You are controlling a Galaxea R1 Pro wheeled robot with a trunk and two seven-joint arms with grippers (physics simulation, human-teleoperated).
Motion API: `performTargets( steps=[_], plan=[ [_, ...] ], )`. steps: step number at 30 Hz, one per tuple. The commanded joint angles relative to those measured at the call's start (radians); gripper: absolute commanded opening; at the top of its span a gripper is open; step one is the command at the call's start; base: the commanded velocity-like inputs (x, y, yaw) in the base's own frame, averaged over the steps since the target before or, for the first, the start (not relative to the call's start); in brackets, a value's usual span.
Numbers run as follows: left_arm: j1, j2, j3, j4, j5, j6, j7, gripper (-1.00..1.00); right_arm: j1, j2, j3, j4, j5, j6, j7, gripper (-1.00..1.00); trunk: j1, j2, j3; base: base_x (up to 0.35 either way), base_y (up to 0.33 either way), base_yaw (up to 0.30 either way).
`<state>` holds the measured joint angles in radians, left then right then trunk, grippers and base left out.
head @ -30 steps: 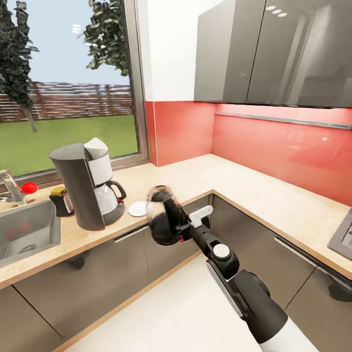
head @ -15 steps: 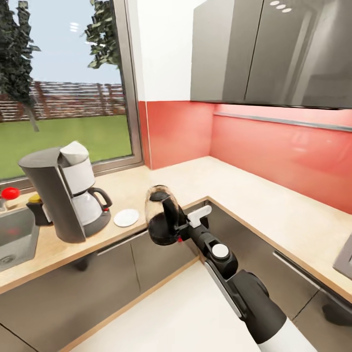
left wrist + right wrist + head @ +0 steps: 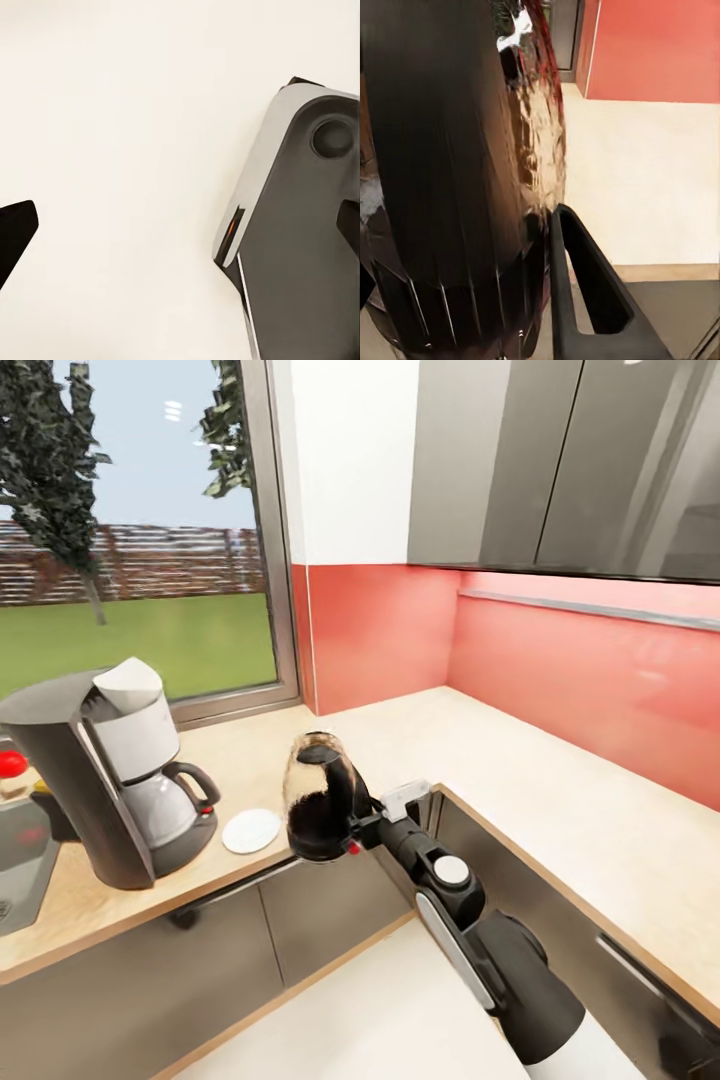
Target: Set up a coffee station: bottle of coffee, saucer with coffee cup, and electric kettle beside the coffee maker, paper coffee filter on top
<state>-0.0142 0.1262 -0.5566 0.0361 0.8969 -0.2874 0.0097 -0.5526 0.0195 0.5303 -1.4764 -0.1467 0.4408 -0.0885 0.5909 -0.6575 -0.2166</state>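
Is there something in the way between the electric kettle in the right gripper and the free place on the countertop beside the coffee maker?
Only the saucer lies there, right of the coffee maker; the electric kettle in the right gripper hangs over the kitchen countertop edge.

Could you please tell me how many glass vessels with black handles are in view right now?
2. The coffee maker's carafe sits in the machine on the countertop; the electric kettle is held in the right gripper at the counter's edge.

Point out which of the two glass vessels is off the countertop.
The domed electric kettle, held up by the right gripper. The coffee maker's carafe sits in the machine.
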Motion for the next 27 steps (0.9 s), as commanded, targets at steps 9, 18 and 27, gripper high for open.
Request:
performTargets(
  steps=[9, 18, 27],
  plan=[
    [-0.001, -0.002, -0.007, 0.004, 0.004, -0.004, 0.001, 1.00, -0.001, 0.053, -0.001, -0.002, -0.006, 0.008, -0.010, -1.00, 0.001, -0.001, -0.001, 0.301, -0.032, 0.000],
    [0.000, -0.002, -0.008, 0.004, 0.004, -0.004, 0.001, 1.00, -0.001, 0.056, 0.000, -0.003, -0.007, 0.007, -0.010, -1.00, 0.001, -0.001, -0.001, 0.043, 0.000, 0.000],
    [0.000, -0.002, -0.008, 0.004, 0.004, -0.005, 0.001, 1.00, -0.001, 0.057, 0.002, -0.002, -0.007, 0.007, -0.010, -1.00, 0.001, -0.001, 0.011, 0.000, 0.000, 0.000]
  ],
)
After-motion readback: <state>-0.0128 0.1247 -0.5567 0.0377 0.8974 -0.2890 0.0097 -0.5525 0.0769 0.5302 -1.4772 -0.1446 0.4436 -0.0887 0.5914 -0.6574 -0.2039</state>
